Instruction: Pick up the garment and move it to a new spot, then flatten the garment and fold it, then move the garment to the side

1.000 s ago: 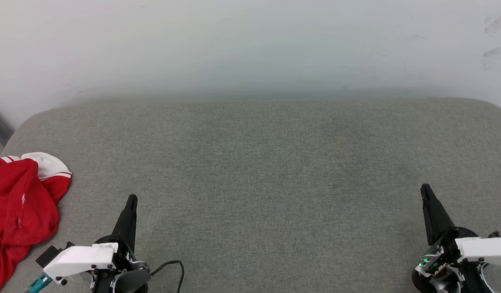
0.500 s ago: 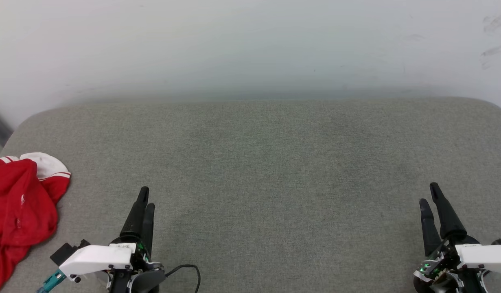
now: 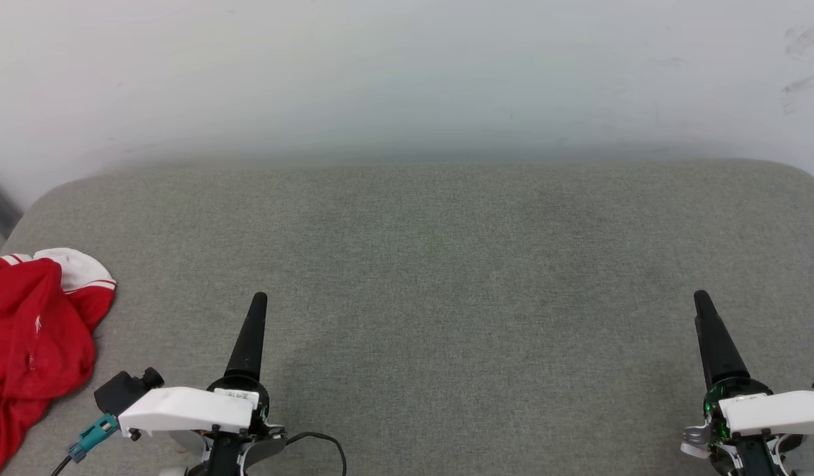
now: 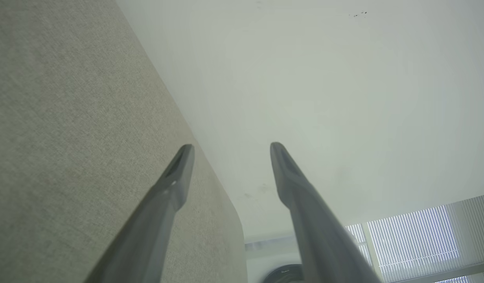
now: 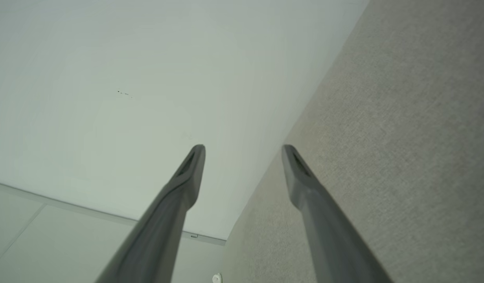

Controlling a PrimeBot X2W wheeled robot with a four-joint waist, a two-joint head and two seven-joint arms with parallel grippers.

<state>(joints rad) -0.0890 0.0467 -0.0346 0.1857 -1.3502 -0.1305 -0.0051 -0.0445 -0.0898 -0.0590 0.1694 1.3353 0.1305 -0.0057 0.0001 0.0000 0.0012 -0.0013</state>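
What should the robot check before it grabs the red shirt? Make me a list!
1. The left pincer is open: ok, its fingers stand apart.
2. The right pincer is open: ok.
3. Both pincers hold nothing: ok.
4. The red shirt lies on the grey cushion: ok, crumpled at the cushion's left end.
5. The left pincer is at the shirt: not ok, it is apart from it, off to the shirt's right.
6. The whole shirt is in sight: not ok, the head view's left edge cuts it off.
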